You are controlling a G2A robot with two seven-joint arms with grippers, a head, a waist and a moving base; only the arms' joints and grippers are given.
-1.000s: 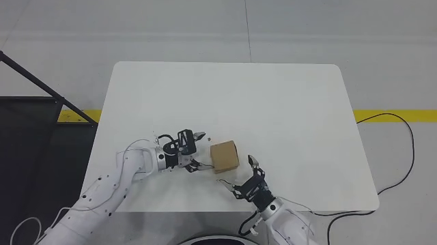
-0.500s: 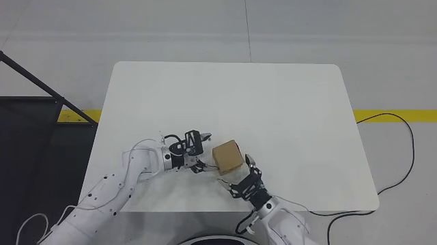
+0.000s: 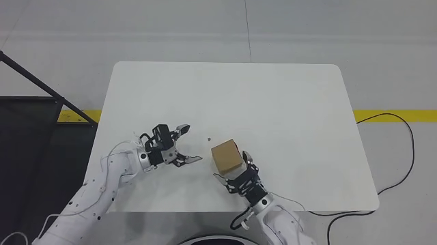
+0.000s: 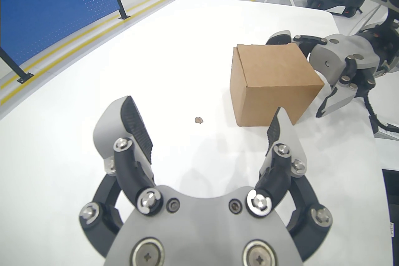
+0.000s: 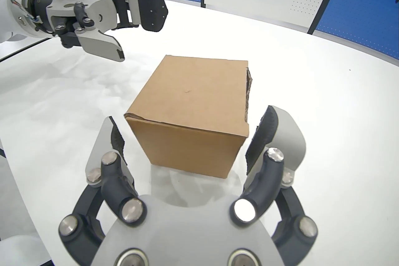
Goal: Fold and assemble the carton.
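Observation:
A small brown carton [image 3: 225, 156] stands closed as a cube near the front of the white table [image 3: 273, 102]. It also appears in the left wrist view [image 4: 271, 83] and the right wrist view [image 5: 190, 117]. My left gripper [image 3: 188, 143] [image 4: 207, 127] is open and empty, a short way to the carton's left, apart from it. My right gripper [image 3: 236, 168] [image 5: 190, 136] is open just in front of the carton, its fingers either side of the near face and very close to it. The left gripper [image 5: 137, 27] shows beyond the carton in the right wrist view.
A tiny brown scrap [image 4: 198, 120] [image 3: 208, 138] lies on the table between the left gripper and the carton. The table's front edge [image 3: 205, 211] runs close behind both grippers. Wide free table surface lies beyond and to the right.
My left gripper has drawn back to the left, away from the carton. My right gripper has moved up closer to the carton's front side. The carton stays in place.

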